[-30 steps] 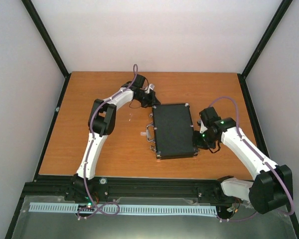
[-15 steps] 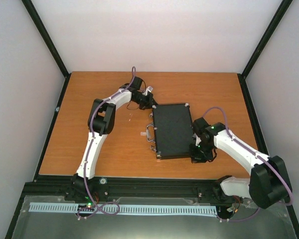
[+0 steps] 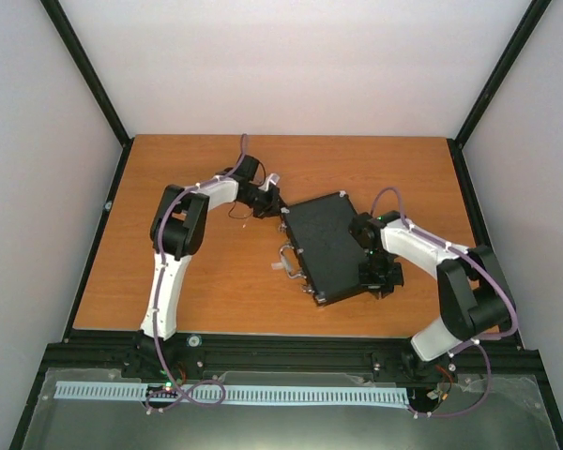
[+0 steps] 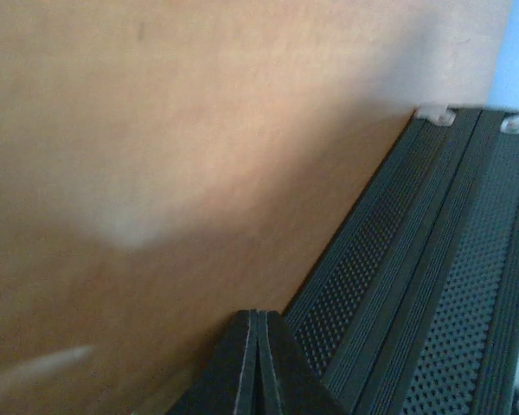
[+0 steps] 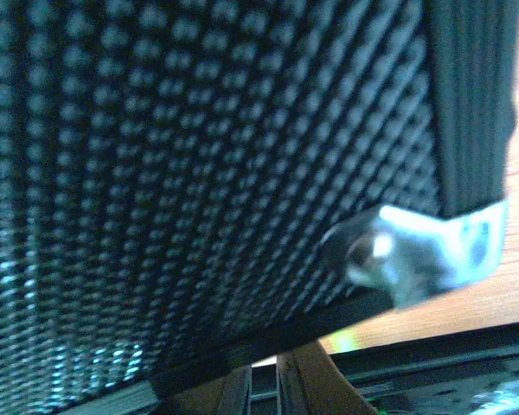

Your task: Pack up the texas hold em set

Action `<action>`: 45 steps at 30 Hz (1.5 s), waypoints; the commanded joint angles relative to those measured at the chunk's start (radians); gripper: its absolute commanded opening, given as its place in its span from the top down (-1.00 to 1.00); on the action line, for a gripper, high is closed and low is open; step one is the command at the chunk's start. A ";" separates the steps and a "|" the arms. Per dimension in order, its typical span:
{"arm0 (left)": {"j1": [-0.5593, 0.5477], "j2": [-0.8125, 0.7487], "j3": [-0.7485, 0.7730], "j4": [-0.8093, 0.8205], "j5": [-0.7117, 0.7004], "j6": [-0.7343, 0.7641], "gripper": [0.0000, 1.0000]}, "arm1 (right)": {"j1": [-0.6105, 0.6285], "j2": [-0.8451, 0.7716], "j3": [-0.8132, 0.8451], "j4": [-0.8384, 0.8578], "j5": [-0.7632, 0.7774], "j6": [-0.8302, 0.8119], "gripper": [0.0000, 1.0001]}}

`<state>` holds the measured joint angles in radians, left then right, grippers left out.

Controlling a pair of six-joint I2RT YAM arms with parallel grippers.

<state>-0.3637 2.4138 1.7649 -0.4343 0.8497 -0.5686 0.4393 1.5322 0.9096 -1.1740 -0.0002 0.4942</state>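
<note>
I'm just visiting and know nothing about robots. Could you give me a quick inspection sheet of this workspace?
Surface: orange-brown wooden table.
Job's things: black case closed, lying flat and askew, handle toward the left; no chips or dice seen.
Clutter: one pale speck by the handle, unidentifiable.
Arm ends: left jaws shut at the case's far left corner; right jaws nearly together by its silver corner, grip unclear.
Cables: purple cables along both arms.
Surroundings: white walls, black frame.

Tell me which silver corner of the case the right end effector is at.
The near-right corner, on the side opposite the handle: the right end effector sits beside it. The other three corners lie farther off.
</note>
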 commanded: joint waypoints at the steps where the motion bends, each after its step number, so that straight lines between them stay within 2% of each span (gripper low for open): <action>1: -0.122 -0.145 -0.133 -0.067 0.080 0.063 0.99 | -0.043 0.087 0.108 0.254 0.128 -0.082 0.74; 6: -0.215 -0.262 -0.295 -0.095 0.070 0.107 0.98 | -0.087 0.201 0.213 0.329 0.126 -0.178 0.77; 11: -0.235 -0.396 -0.485 -0.108 0.040 0.129 0.98 | -0.105 0.334 0.382 0.385 0.042 -0.270 0.80; 14: -0.234 -0.469 -0.556 -0.162 0.025 0.164 0.98 | -0.106 0.420 0.492 0.396 -0.049 -0.315 0.82; 19: -0.235 -0.606 -0.616 -0.214 -0.012 0.163 0.98 | -0.105 0.569 0.686 0.401 -0.298 -0.376 0.85; 22: -0.230 -0.685 -0.623 -0.269 -0.090 0.153 0.98 | -0.103 0.631 0.786 0.393 -0.461 -0.398 0.89; 24: -0.215 -0.733 -0.624 -0.321 -0.155 0.151 0.98 | -0.102 0.639 0.819 0.395 -0.504 -0.395 0.90; 33: -0.058 -0.841 -0.615 -0.535 -0.586 0.235 0.98 | -0.110 0.524 0.769 0.449 -0.182 -0.306 0.91; 35: -0.040 -0.873 -0.594 -0.553 -0.647 0.240 0.99 | -0.116 0.484 0.753 0.471 -0.115 -0.293 0.91; 40: 0.015 -0.891 -0.479 -0.530 -0.675 0.238 0.98 | -0.126 0.348 0.732 0.469 -0.028 -0.278 0.91; 45: 0.052 -0.740 -0.318 -0.477 -0.630 0.244 0.98 | -0.119 0.234 0.636 0.403 -0.085 -0.269 0.93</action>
<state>-0.3367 1.5776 1.3354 -0.9630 0.2169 -0.3523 0.3138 1.8572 1.6196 -0.7315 -0.0788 0.2039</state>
